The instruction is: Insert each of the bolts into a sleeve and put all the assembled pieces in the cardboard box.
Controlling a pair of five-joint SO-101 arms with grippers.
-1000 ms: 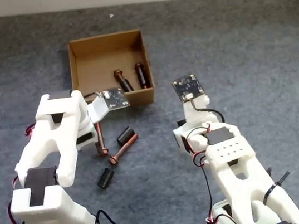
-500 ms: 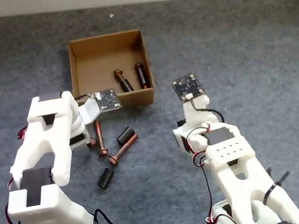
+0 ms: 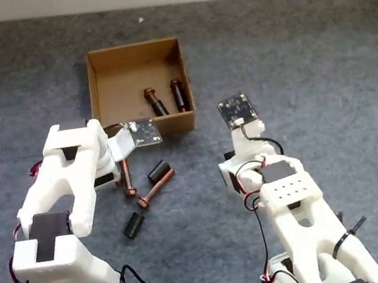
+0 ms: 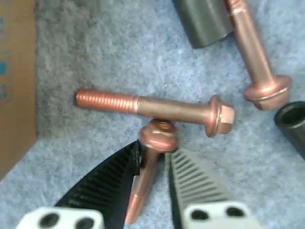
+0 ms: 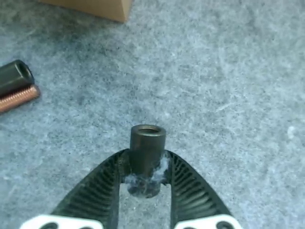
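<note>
Left wrist view: the left gripper (image 4: 153,150) is closing on a copper bolt (image 4: 145,179), head outward, threads toward the wrist. The right gripper (image 5: 146,158) pinches a black sleeve (image 5: 147,142), bore facing outward, well apart to the bolt's right.

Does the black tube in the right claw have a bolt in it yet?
Empty. The sleeve in the right gripper shows an open, hollow mouth with nothing inside.
</note>
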